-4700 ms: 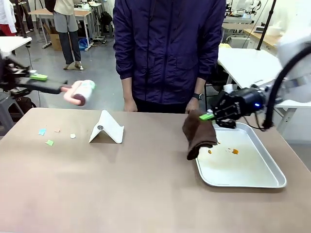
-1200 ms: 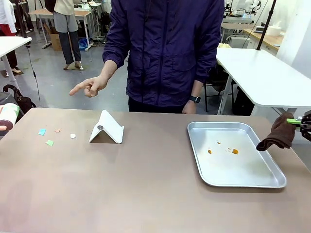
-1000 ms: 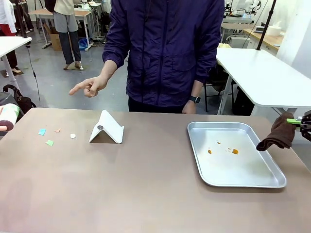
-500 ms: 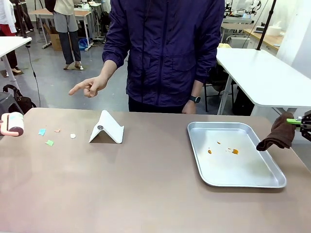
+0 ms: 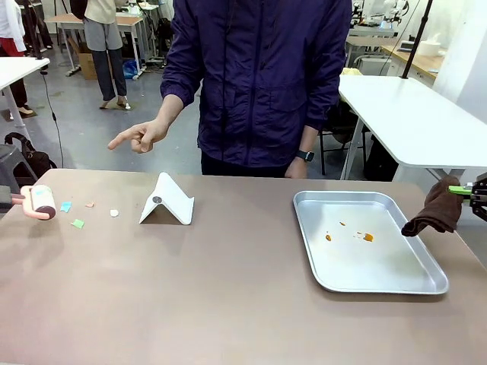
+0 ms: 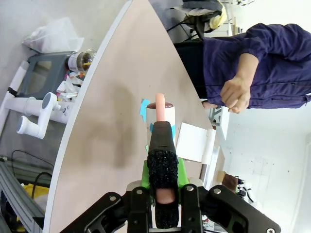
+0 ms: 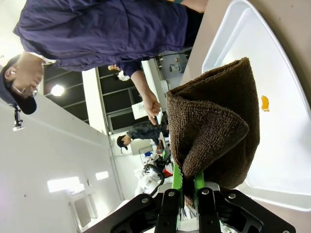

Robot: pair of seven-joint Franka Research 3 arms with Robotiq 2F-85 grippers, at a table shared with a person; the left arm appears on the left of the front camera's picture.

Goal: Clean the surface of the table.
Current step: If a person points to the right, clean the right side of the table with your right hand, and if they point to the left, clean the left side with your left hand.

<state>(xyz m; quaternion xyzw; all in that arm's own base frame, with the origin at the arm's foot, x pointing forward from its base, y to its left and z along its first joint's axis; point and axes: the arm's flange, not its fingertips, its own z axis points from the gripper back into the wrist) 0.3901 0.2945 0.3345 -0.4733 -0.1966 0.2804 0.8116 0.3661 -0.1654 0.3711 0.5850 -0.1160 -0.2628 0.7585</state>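
Observation:
The taupe-brown table carries a few small paper scraps near its far left corner. A lint roller with a pink handle and white roll hovers just left of the scraps. In the left wrist view my left gripper is shut on the roller's handle, with the scraps beyond it. At the right edge my right gripper is shut on a brown cloth that hangs beside the tray. In the right wrist view that gripper clamps the cloth.
A silver metal tray with orange crumbs lies at the right. A white folded stand sits at the middle left. A person in a purple jacket stands at the far side, one hand pointing toward the scraps.
The lint roller has come in from the left edge toward the scraps. The right gripper with the cloth has moved off the tray to the right edge, and the person has raised a hand to point.

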